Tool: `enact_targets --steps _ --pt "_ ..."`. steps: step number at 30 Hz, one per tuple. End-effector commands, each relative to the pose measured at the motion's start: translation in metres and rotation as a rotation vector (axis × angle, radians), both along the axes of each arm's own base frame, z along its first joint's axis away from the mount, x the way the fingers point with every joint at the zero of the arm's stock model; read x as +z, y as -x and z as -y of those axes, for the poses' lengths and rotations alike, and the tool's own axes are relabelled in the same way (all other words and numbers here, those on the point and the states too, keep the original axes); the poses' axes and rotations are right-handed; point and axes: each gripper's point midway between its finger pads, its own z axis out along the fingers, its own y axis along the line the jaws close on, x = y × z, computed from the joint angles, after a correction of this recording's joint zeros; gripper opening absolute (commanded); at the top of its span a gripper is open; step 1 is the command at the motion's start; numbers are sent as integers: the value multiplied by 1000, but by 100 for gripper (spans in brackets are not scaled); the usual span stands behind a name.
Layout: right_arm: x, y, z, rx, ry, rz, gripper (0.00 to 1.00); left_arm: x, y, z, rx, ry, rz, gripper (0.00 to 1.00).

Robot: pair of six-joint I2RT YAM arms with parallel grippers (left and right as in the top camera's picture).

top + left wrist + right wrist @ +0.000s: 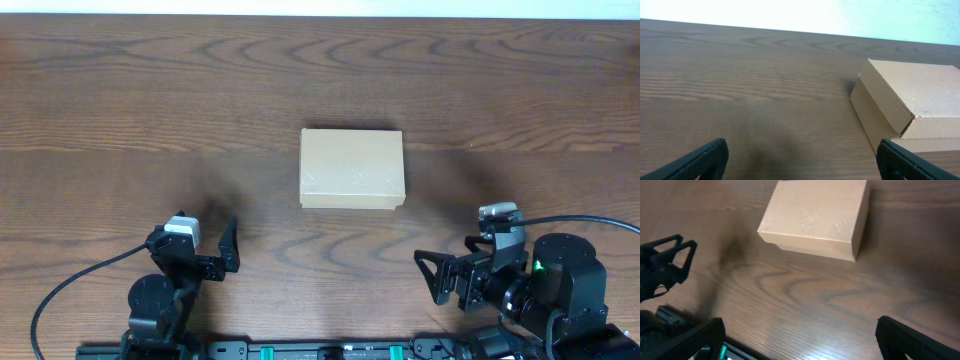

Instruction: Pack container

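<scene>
The container, a small plain tan cardboard box [352,168] with its flap lid shut, lies at the middle of the table. It also shows at the right of the left wrist view [910,102] and at the top of the right wrist view [815,217]. My left gripper [228,247] is open and empty near the front edge, left of and below the box; its fingertips frame bare wood [800,157]. My right gripper [432,277] is open and empty at the front right, its fingers pointing left [797,337]. No tape roll or pens are in view.
The brown wood-grain table [150,120] fills the overhead view. The arm bases and a black rail with green marks [330,350] sit along the front edge. The left arm's gripper shows at the left of the right wrist view [665,262].
</scene>
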Motion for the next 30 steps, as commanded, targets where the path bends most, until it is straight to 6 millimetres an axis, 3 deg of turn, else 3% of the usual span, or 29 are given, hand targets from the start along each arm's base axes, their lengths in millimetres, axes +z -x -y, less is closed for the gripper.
enact_targets --steps 1,5,10,16,30 --pt "-5 -3 11 -14 86 42 99 -11 -1 -2 12 -1 -19 95" --pt "-14 -6 8 76 151 168 99 -11 -1 -2 12 -1 -19 95" --pt "-48 -5 8 82 146 242 99 -11 -1 -2 12 -1 -19 95" --pt "-87 -8 5 86 127 288 99 -11 -1 -2 12 -1 -19 95" --pt "-144 -22 -7 115 80 339 99 -11 -1 -2 12 -1 -19 95"
